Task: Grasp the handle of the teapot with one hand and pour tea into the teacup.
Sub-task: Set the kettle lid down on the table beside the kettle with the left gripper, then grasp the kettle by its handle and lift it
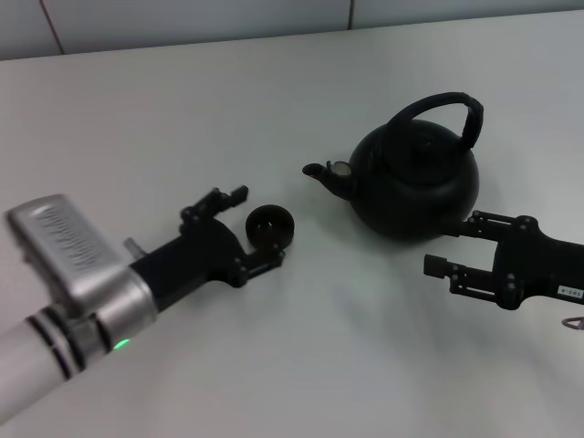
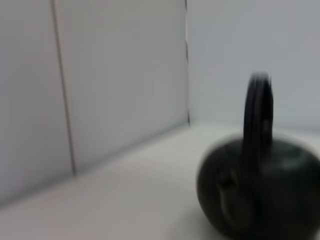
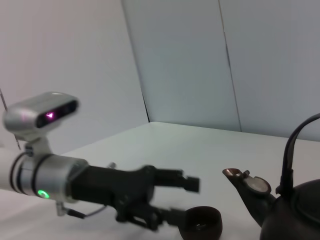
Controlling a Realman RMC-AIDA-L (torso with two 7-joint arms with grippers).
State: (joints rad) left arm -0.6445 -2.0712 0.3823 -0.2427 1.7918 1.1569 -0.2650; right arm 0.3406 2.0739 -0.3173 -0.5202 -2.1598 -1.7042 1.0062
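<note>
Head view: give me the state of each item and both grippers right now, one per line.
teapot: upright on the table, lid on, spout toward the teacup.
handle: raised over the lid, ungrasped.
teacup: upright on the table, between the left gripper's open fingers, looks empty.
left gripper: open around the teacup.
right gripper: open, beside the teapot's base, holding nothing.
</note>
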